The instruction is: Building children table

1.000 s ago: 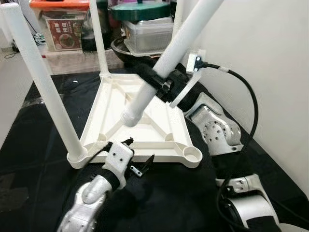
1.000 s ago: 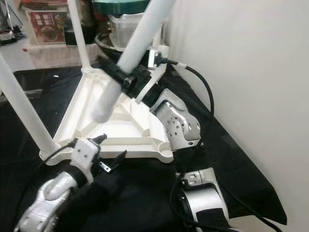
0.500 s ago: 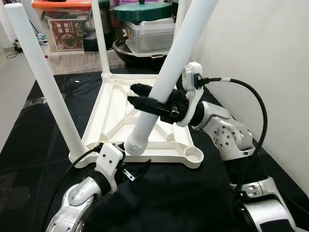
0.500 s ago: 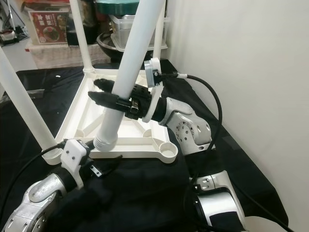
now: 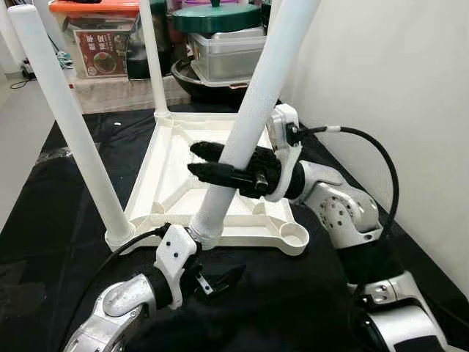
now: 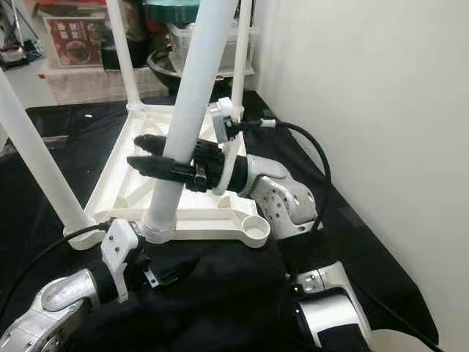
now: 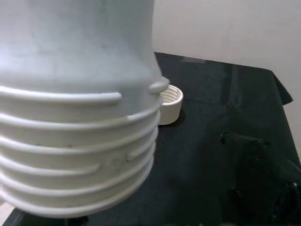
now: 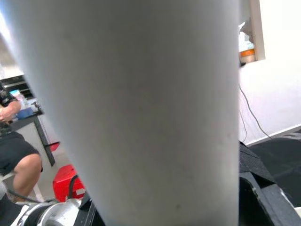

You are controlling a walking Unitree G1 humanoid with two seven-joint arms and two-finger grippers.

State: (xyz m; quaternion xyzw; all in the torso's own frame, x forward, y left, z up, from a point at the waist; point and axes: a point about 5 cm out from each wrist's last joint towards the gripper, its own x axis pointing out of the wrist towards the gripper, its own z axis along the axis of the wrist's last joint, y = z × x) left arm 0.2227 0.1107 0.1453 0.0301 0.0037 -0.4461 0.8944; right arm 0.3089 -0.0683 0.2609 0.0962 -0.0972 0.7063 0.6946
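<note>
**A:** So where's it at? The white table top (image 5: 220,183) is lying upside down on the black cloth (image 5: 58,242), with legs already standing up out of the corners at 10, 12 and 7 o'clock. The right gripper (image 5: 201,161) is clenched around the loose leg (image 5: 253,110), which leans up toward 1 o'clock with its threaded end (image 7: 75,150) down near the front rim of the top.

**B:** And the empty socket (image 5: 294,236)? Looks like it's the corner at 4 o'clock, a bit off from where the thread is hanging.

**A:** Yep, so it has to swing over. The left gripper (image 5: 220,279) sits at 6 o'clock right under the thread, fingers spread, holding nothing.

**B:** My worry is the tilt. If the leg goes in that slanted, I'd bet the thread catches crooked and jams, or the end just skates off the rim.

**A:** Also the top is only resting on cloth. Push sideways and the whole thing could slide. And that open left gripper is kind of in the way.
</note>
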